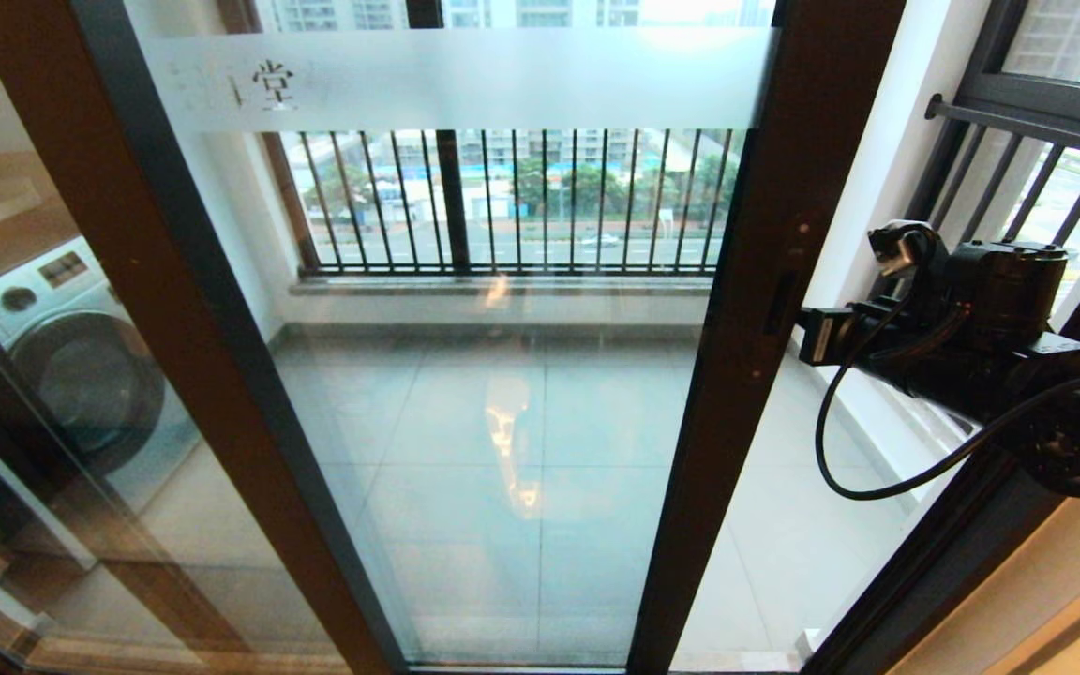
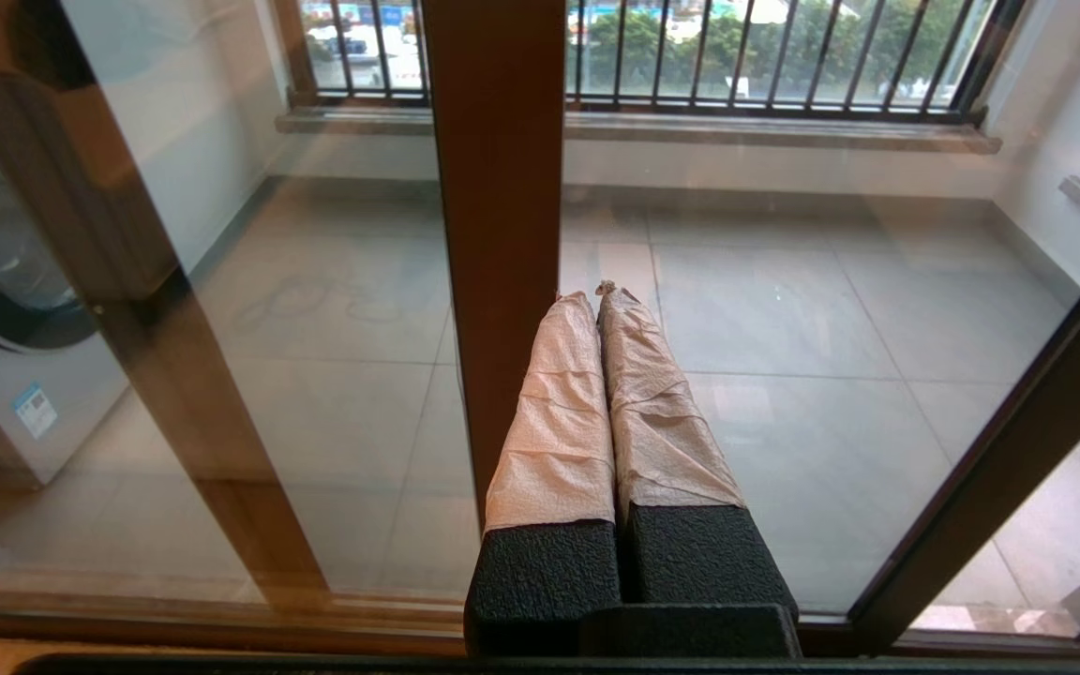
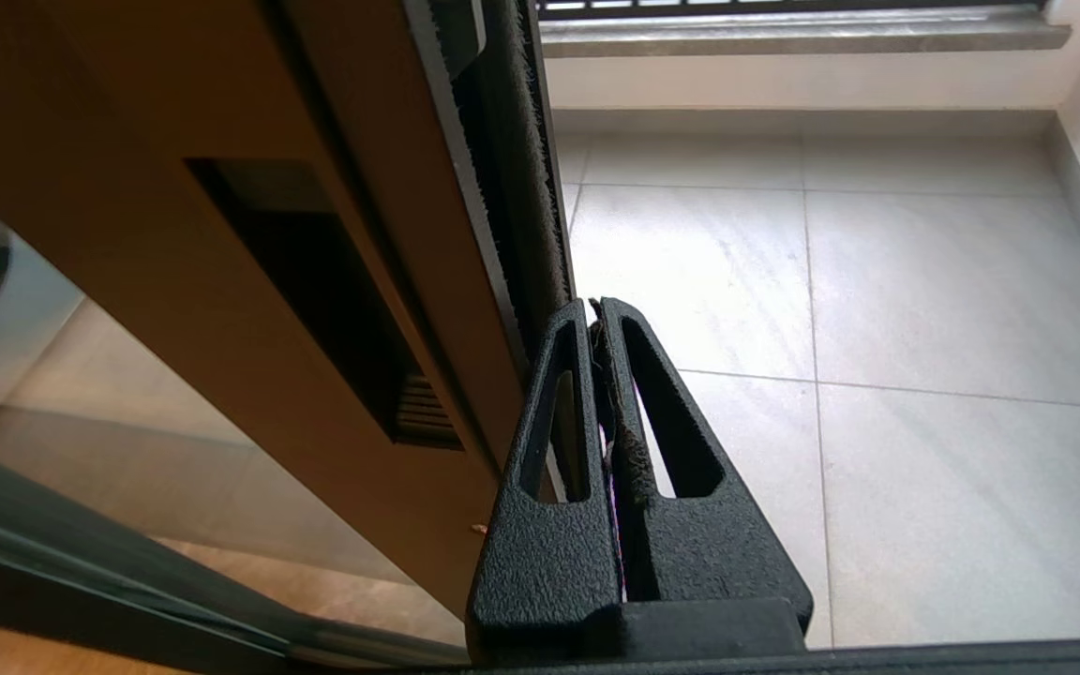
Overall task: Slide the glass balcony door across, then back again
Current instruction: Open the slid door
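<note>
Pushing phase, I judge: my right gripper [image 3: 596, 314], fingers pressed together and holding nothing, sits at the outer edge of the glass balcony door [image 1: 502, 375], beside its one handle slot [image 1: 780, 302]. The door stands partly across the opening. Next needs steady sideways pressure. Left gripper [image 2: 596, 292] parked, closed. One lettered door, two grippers.

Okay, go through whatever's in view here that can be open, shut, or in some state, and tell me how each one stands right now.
glass balcony door: partly slid across, an open gap beside its handle stile
right gripper: shut, empty, fingertips at the door's edge by the handle slot
left gripper: shut, empty, parked in front of the glass
washing machine: porthole door closed
</note>
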